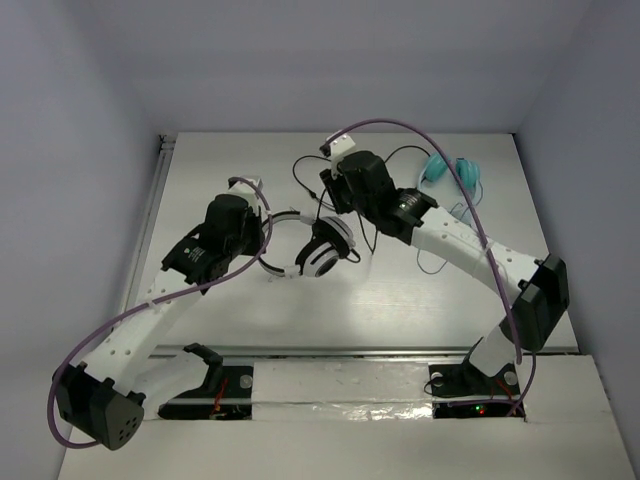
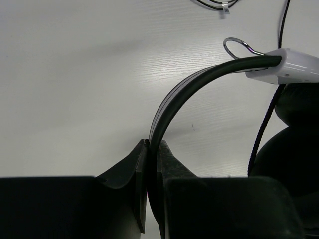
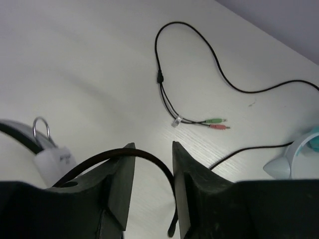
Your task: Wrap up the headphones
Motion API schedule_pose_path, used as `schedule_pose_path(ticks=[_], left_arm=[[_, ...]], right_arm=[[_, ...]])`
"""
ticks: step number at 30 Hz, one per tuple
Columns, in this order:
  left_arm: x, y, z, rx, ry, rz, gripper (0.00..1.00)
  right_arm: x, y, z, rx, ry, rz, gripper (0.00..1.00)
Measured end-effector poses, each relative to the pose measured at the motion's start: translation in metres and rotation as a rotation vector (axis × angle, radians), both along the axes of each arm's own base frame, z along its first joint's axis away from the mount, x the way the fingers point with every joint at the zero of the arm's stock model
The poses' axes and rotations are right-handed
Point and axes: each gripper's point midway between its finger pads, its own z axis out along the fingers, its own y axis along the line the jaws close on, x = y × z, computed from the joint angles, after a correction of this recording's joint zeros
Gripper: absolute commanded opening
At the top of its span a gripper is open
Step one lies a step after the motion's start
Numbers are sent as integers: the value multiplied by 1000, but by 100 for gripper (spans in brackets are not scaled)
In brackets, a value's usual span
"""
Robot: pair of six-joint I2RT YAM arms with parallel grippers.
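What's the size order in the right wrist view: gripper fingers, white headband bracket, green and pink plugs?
1. right fingers: largest, but nearest the camera, so the rank is partly nearness.
2. white headband bracket.
3. green and pink plugs: smallest, lying farther off.

Left claw clamped on headband

Lab test cell: white table, bare grey walls, left arm and right arm bolted down.

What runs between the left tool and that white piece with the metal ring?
The headphones' black headband, clamped in the left tool, arches to the white piece; left wrist view.
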Motion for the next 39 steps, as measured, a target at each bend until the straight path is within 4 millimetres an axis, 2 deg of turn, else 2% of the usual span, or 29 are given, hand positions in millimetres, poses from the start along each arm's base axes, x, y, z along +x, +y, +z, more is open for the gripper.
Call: schedule_pose_path(ticks=[5,10,13,18,22,23,24,25,26,29,35,39], left_arm=[[-8,-8,-3,0,24,-76,0],[-11,-11,-4,-7,34,-99,0],[-11,-15,2,-26,28,-116,0],[-7,-22,30,-65,-21,-133,0],[-3,-24,54,-85,-61,-129,0],[-3,-24,59,-86,-66,-126,0],[-2,-23,63,-85,-68,-124,0],[-1,-23,65,-84,-66,-122,0],[-1,-23,67,-83,-62,-121,0],[-2,-25,69,-81,-36,-125,0],[-7,-38,85,-119,-8,-189,0],[-11,-50,97,-168,-12,-241,0]], right_arm=[[26,-8,13,73,-34,17,45],[38,-9,20,144,-49,83,41],[32,0,5,198,-21,152,41],[9,15,-42,298,90,271,42],[4,13,-61,381,132,302,42],[6,10,-62,411,132,309,44],[6,6,-64,447,141,317,49],[6,2,-65,484,149,331,58],[6,-1,-66,516,157,345,70],[3,-3,-68,580,190,411,83],[-12,27,-83,653,287,599,91],[-13,43,-81,701,323,692,93]])
